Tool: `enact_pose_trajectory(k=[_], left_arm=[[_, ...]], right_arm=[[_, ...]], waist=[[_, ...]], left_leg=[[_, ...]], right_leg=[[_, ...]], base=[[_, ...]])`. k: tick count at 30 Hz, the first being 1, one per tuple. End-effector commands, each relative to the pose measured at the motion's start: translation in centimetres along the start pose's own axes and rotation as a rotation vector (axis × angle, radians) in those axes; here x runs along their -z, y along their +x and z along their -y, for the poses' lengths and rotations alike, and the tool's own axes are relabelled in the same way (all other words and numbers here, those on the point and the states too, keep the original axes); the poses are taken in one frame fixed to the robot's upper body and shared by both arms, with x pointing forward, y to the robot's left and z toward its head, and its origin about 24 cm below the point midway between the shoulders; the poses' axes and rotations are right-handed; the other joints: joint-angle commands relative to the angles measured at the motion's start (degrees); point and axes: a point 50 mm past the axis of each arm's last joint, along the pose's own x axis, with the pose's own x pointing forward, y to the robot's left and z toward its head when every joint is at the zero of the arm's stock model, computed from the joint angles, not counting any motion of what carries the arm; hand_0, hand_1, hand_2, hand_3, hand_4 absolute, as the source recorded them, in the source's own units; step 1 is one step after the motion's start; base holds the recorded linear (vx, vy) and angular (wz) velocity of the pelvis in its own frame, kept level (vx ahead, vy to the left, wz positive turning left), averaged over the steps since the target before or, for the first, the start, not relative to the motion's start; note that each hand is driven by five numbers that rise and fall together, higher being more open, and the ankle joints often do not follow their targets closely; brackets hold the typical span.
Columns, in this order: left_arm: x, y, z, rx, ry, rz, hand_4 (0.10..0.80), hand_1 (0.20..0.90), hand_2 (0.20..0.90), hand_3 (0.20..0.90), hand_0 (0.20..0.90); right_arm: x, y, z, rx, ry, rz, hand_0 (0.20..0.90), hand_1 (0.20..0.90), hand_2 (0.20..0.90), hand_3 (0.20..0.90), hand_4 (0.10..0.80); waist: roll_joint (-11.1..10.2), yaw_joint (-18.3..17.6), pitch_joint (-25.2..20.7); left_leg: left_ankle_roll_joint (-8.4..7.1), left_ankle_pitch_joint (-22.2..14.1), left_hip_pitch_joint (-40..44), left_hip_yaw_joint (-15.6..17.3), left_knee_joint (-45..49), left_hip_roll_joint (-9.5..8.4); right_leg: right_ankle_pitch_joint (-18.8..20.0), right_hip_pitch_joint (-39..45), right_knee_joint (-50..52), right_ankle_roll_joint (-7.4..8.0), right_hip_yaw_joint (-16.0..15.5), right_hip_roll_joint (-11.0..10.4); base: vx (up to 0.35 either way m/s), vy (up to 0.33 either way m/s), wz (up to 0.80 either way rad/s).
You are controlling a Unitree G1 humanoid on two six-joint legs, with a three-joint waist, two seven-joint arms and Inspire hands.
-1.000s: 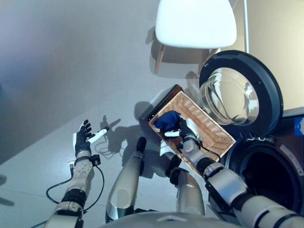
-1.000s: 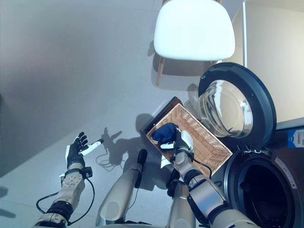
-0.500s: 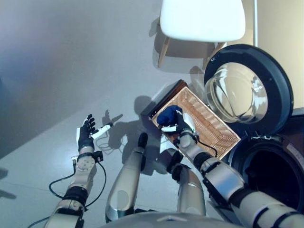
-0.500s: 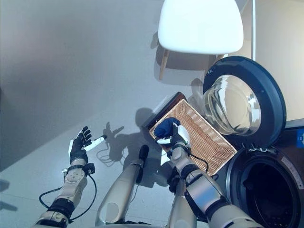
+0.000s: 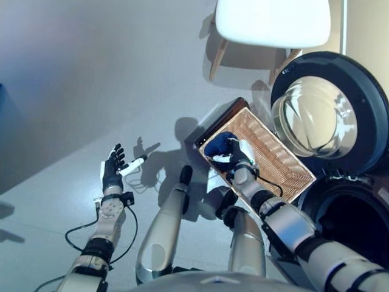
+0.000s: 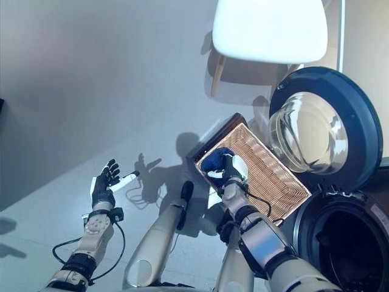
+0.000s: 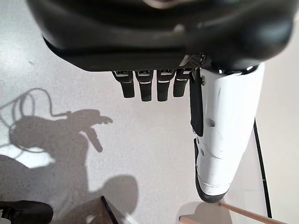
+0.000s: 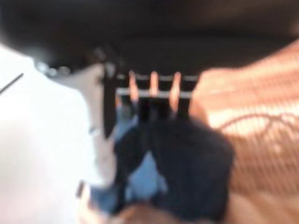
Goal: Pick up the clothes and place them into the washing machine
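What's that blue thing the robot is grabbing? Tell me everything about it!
It is a dark blue cloth, soft and bunched into a lump, with lighter blue folds showing in the right wrist view. It sits at the near-left end of the wicker basket on a dark wooden stand, beside the open washing machine. The right hand is on it, fingers and white-covered thumb starting to close round it. Nothing else is seen in the basket. The left hand is open, far off to the side.
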Motion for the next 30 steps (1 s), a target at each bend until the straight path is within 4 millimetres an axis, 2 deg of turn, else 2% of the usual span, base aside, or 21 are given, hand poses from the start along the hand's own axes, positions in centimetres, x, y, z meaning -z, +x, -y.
enact_pose_trajectory(k=[1,16,26,27,30], left_arm=[[-2.8,0.3,-0.8,-0.009,-0.012,0.158,0.8,0.9,0.9,0.9,0.9],[-2.1,0.0,-1.7,-0.03,-0.004,0.135,0.8,0.9,0.9,0.9,0.9],[0.0,-0.3,-2.5,-0.055,0.015,0.046,0.8,0.9,0.9,0.9,0.9],[0.2,-0.3,-2.5,-0.052,0.011,0.04,0.8,0.9,0.9,0.9,0.9],[0.5,-0.5,-2.4,-0.047,0.008,0.028,0.8,0.9,0.9,0.9,0.9]], right_arm=[[-1.1,0.4,0.7,0.037,-0.001,0.043,0.2,0.2,0.2,0.2,0.3],[0.4,-0.1,0.1,0.014,-0.001,0.006,0.2,0.2,0.2,0.2,0.3],[3.4,-0.8,0.4,0.03,0.027,-0.063,0.2,0.2,0.2,0.2,0.3],[4.0,-0.8,0.7,0.04,0.038,-0.079,0.2,0.2,0.2,0.2,0.3],[4.7,-0.9,1.0,0.05,0.054,-0.104,0.2,0.2,0.2,0.2,0.3]], waist=[[1.6,2.2,-1.6],[1.3,1.7,-2.9],[-0.6,0.6,-6.2],[-0.7,0.3,-6.7],[-0.9,0.1,-7.4]], left_leg=[[-1.97,-5.2,-0.3,2.9,1.1,-1.79],[-1.86,-5.5,1.9,3.8,0.0,-1.43],[-2.43,-4.4,8.9,4.0,-6.2,-0.69],[-2.27,-2.6,9.6,4.4,-7.7,-0.55],[-2.33,-2.5,11.0,4.6,-8.5,-0.37]], right_leg=[[7.4,-2.0,-1.8,-0.8,4.6,1.4],[7.4,-0.9,-2.1,-0.74,5.3,1.6],[8.8,5.3,-8.2,-0.12,5.4,2.4],[10.7,5.9,-10.0,-0.47,5.1,2.7],[10.9,7.3,-11.2,-0.29,5.3,2.9]], base=[[0.018,0.012,-0.03],[0.006,0.005,-0.04],[0.053,-0.024,-0.08],[-0.007,-0.013,-0.08],[0.039,-0.016,-0.08]])
